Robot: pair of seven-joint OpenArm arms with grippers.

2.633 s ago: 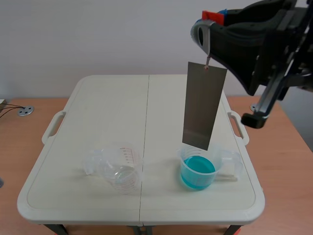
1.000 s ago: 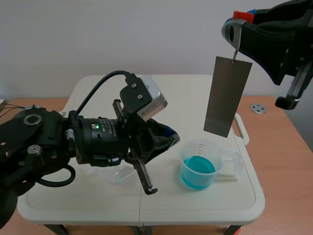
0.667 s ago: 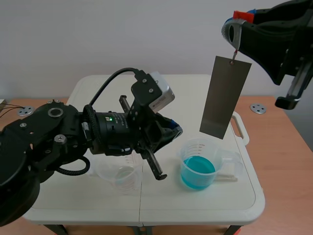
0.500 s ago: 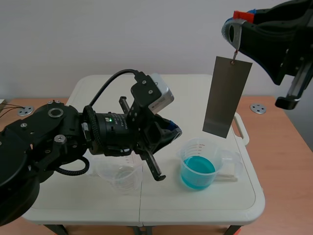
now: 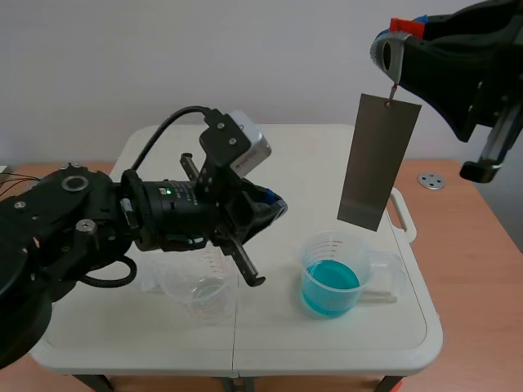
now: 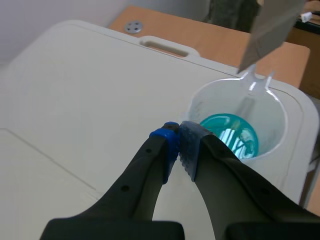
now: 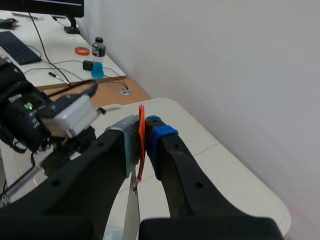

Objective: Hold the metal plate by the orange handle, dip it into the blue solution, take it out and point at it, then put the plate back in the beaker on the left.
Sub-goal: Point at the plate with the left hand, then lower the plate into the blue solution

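Dull grey metal plate [image 5: 377,162] at upper right, orange handle [image 7: 141,135], turquoise blue solution [image 5: 330,284] in a clear beaker [image 5: 328,242], red-marked beaker [image 5: 208,298] lower left, cream table [image 5: 310,163].

Cream table [image 5: 327,339] before white wall [image 5: 163,57]

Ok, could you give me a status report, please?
Right claw shut on orange handle; metal plate hangs out of blue solution. Left claw shut, empty; arm over empty beaker.

The table [image 5: 286,155] is seen frontally from between the arms, the left claw [image 6: 179,139] and right claw [image 7: 141,136] are looked past closely downward, the blue-filled beaker [image 5: 330,282] being shared by scene and left views.
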